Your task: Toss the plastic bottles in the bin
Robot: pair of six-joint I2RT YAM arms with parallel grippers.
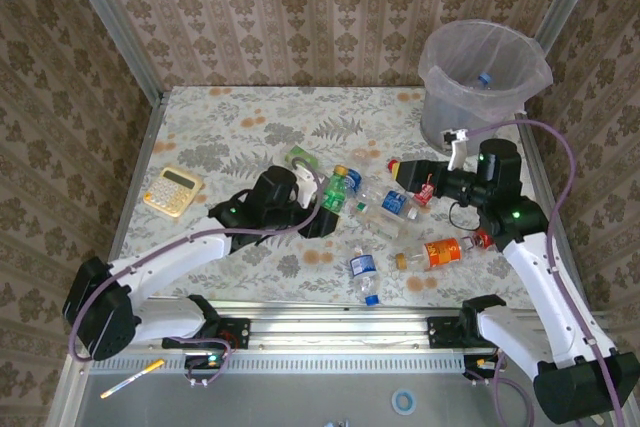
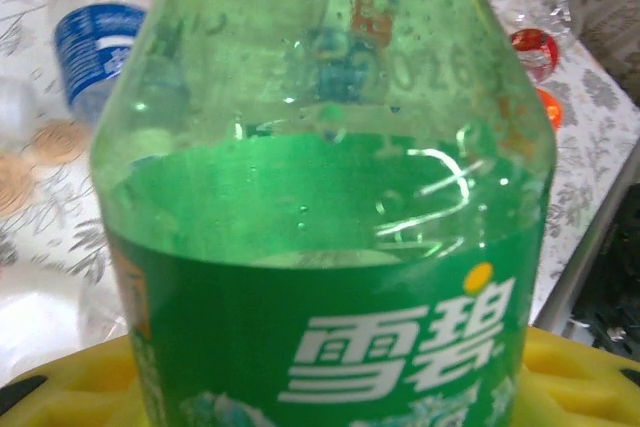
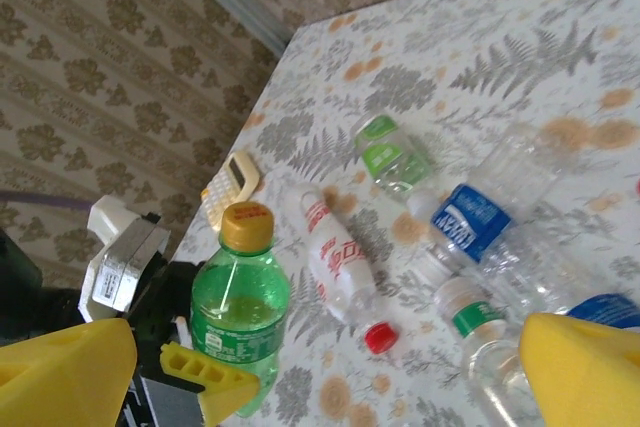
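Note:
My left gripper (image 1: 325, 215) is shut on a green bottle (image 1: 335, 193) with a yellow cap and holds it upright near the table's middle. In the left wrist view the green bottle (image 2: 330, 247) is very close, between the yellow fingers (image 2: 585, 367). My right gripper (image 1: 405, 175) stands open just to the right of the cluster, its jaws (image 3: 330, 377) wide apart with nothing between them. On the table lie a clear bottle (image 3: 340, 257) with a red cap, a blue-labelled bottle (image 3: 475, 222), a green-labelled one (image 3: 395, 152) and an orange bottle (image 1: 440, 252). The bin (image 1: 485, 72) stands at the far right with one bottle inside.
A yellow calculator (image 1: 172, 190) lies at the left of the table. Another blue-labelled bottle (image 1: 365, 269) lies near the front edge. Patterned walls close in the table on three sides. The metal rail with the arm bases runs along the near edge.

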